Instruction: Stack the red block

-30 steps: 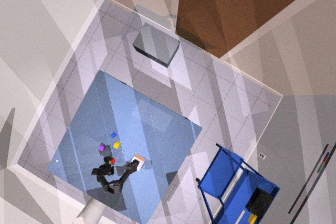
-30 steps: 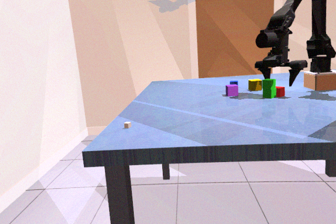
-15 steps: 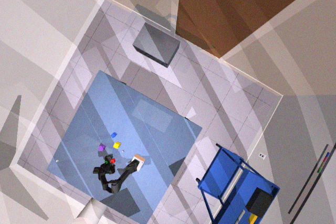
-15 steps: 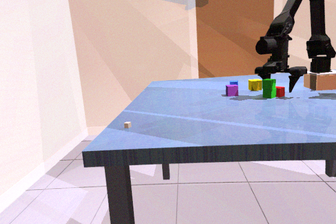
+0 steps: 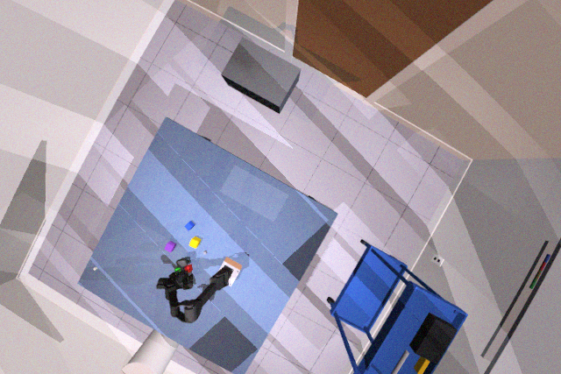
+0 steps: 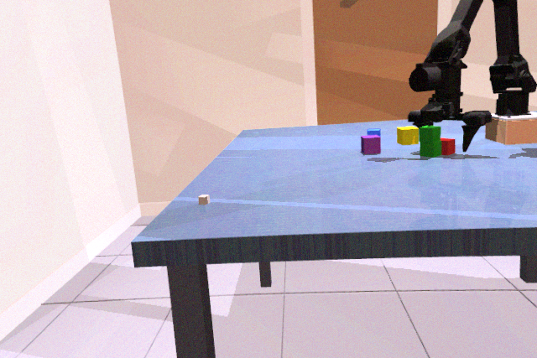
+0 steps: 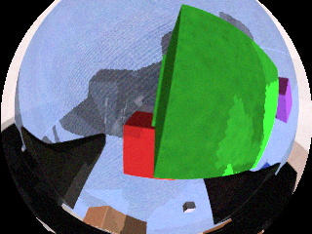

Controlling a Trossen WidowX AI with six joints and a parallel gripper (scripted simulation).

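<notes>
The small red cube (image 6: 447,146), judged light, rigid and smooth-sided, sits on the blue worktop (image 6: 303,189) touching the tall green block tower (image 6: 430,141), so the black gripper (image 6: 450,128), jaws wide and empty, should take its free opposite faces.

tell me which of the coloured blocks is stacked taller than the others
The green tower: it stands taller than the red block beside it and the yellow, purple and blue blocks.
</notes>
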